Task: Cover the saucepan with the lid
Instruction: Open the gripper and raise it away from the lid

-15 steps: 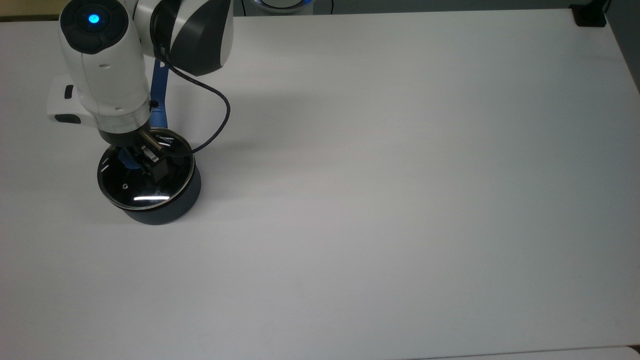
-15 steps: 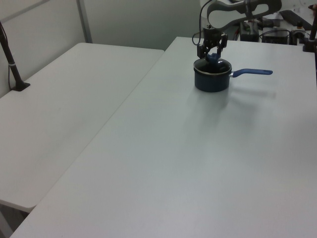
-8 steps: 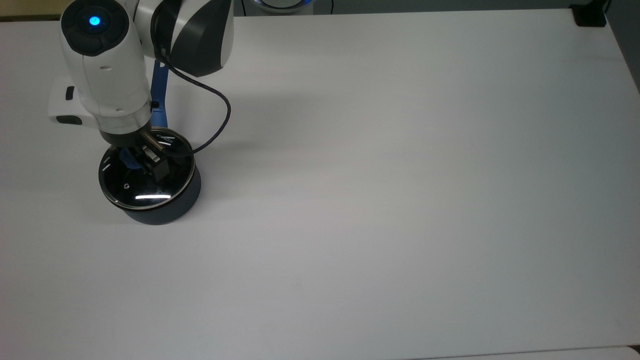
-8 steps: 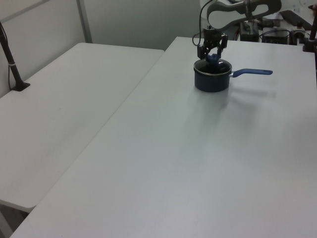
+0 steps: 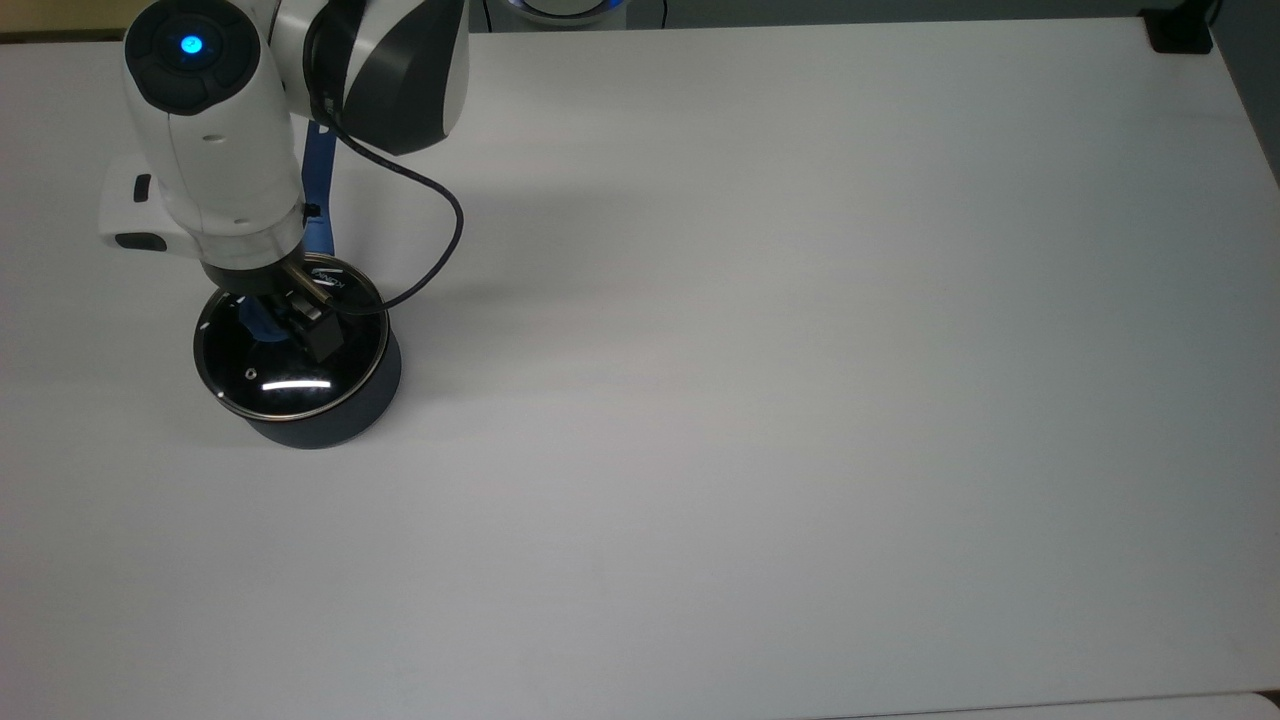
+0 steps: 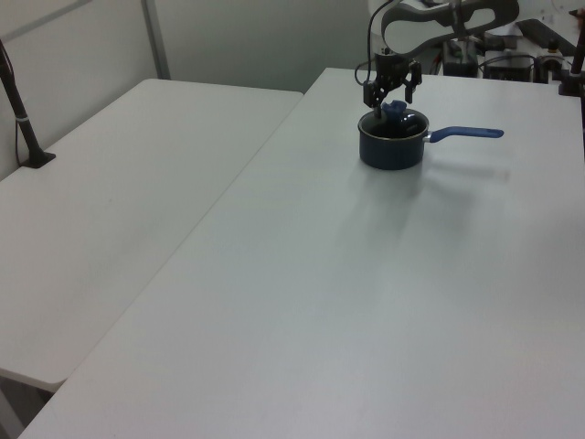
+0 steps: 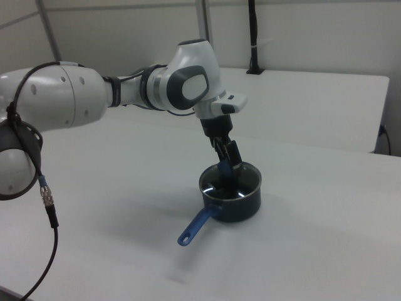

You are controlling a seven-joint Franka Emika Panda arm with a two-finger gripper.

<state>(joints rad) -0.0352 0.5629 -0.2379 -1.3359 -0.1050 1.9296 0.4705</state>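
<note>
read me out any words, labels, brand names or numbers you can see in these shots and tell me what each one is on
None can be read for certain.
The claw: a short white marking on a finger in the top view, too small and blurred to read.
The lid: no text seen, just a bright glare streak on the glass.
The saucepan and its blue handle: no label seen.
The arm's top cap: a blue light, no lettering.
The table: bare of print.

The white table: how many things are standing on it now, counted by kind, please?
Saucepan: 1
Lid, on the saucepan: 1
Total: 2
</note>
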